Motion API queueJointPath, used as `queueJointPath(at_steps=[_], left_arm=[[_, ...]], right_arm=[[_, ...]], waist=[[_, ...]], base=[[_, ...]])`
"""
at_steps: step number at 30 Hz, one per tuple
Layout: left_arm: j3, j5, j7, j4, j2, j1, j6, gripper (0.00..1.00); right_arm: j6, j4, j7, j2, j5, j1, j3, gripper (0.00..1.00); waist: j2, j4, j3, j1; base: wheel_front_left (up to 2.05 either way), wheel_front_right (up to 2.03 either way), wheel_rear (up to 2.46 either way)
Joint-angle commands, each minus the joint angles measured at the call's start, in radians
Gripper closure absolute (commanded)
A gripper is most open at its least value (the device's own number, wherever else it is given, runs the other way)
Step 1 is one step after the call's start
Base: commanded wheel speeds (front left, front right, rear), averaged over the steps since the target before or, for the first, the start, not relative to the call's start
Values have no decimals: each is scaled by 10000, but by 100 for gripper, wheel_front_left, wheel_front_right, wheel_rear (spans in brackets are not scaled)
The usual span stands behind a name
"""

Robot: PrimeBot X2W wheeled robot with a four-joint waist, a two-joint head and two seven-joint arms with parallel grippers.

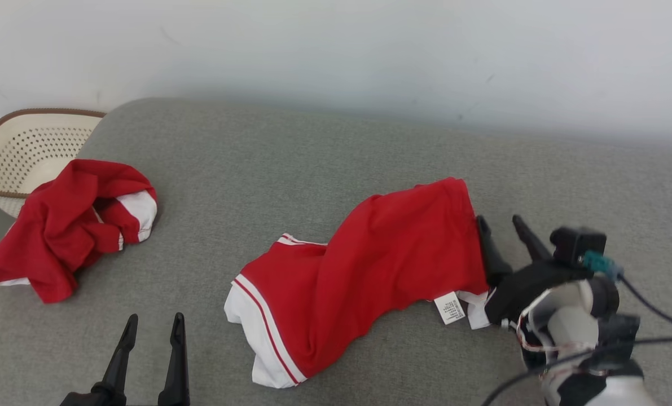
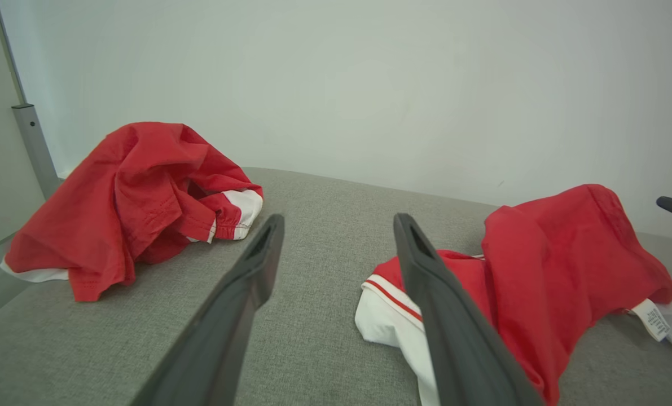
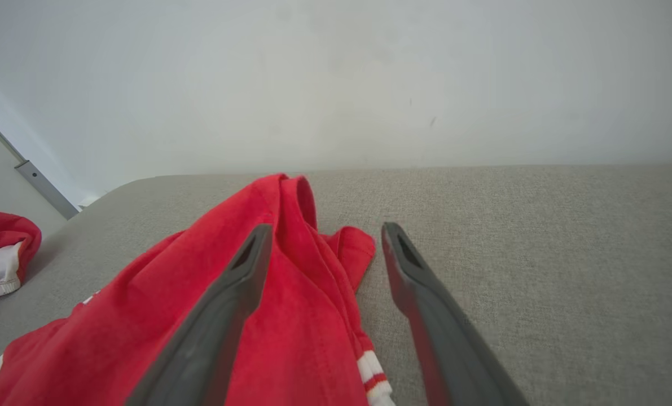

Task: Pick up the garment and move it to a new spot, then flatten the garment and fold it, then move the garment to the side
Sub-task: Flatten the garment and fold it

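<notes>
Right gripper (image 1: 500, 221) is at the right end of the red garment (image 1: 369, 259), fingers spread wide and gripping nothing (one finger is over the cloth, the other over bare grey surface (image 1: 313, 158)). That red garment lies rumpled mid-surface. Left gripper (image 1: 155, 318) hangs open and empty near the front edge.
</notes>
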Motion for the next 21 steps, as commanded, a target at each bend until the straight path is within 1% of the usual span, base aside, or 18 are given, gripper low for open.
queueJointPath(at_steps=[1,6,10,15,21], left_arm=[[35,-29,-43,-27,-1,162,23,0],[6,-55,-43,-49,-1,118,30,0],[-48,-86,-43,-61,-2,106,37,0],[-83,-114,-45,-37,0,58,11,0],[-168,-114,-45,-3,-2,-61,-60,0]], right_arm=[[8,-278,-58,26,-96,349,-20,0],[8,-1502,-61,204,-381,1610,-305,0],[8,-2112,224,435,-493,2458,-543,0],[8,-2382,556,526,-772,2867,-812,0],[8,-2110,882,596,-1078,2672,-1167,0]], waist=[[0,-106,-40,1],[0,-215,-36,1],[0,-208,0,1],[0,-184,80,1],[0,-36,193,1]], base=[[0,0,0],[0,0,0],[0,0,0],[0,0,0],[0,0,0]])
